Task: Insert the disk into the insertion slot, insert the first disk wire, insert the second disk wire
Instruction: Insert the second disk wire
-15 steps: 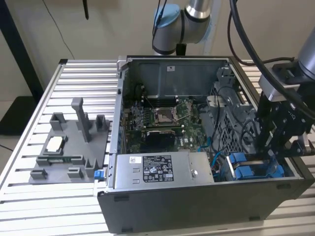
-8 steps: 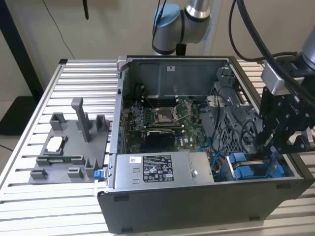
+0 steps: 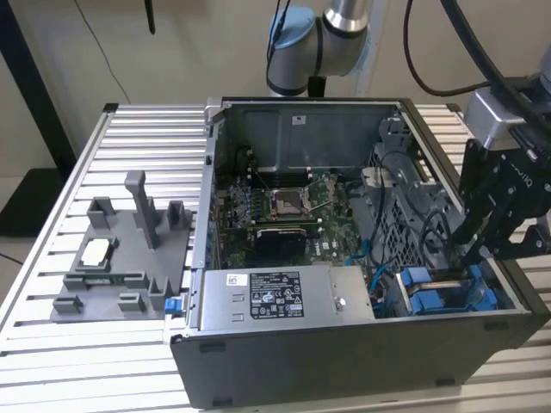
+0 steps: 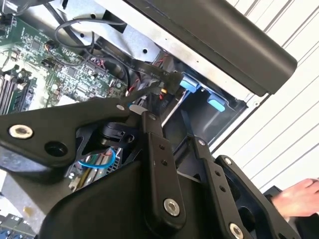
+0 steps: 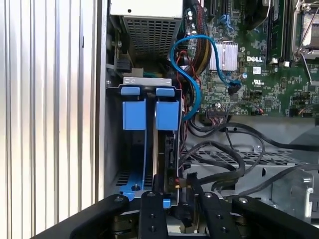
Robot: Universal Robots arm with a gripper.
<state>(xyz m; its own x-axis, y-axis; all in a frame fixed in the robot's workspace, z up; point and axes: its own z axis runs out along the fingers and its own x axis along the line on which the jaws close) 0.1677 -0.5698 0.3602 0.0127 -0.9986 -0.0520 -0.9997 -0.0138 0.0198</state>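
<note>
Ok so, lower right of the exterior view: the gripper (image 3: 485, 247) hangs inside the open PC case (image 3: 344, 366), right over the insertion slot (image 3: 448, 303). That's the grey bay with the blue rails (image 5: 133, 114) in the case's front corner. From these angles I honestly can't tell whether the gripper is clamped on something or loose.

In the first wrist view the disk (image 5: 167, 154) looks like it's sitting in the slot, standing on edge against one of the blue rails. The neighbouring lane of the bay is bare. A black wire plug (image 5: 187, 180) sits just beside the disk's near end, right at the gripper's tip. Whether it touches the disk I can't say.

Clutter-wise it's tight in there. A bundle of thick black cables (image 5: 227, 155) snakes over a perforated metal cage (image 5: 279, 158) just beside the bay. A blue cable (image 5: 197, 97) loops from the motherboard (image 3: 284, 206) toward the rails. The power supply (image 3: 275, 294) lies along the front wall, on the exterior view's left of the slot. In the second wrist view the case's black rim (image 4: 224, 45) hems the gripper in on the outer side.

Well apart, at the exterior view's left, the grey plastic tray (image 3: 129, 275) with upright posts sits on the slatted table (image 3: 138, 138). A person's hand (image 4: 299, 196) is in shot near the slats in the second wrist view.
</note>
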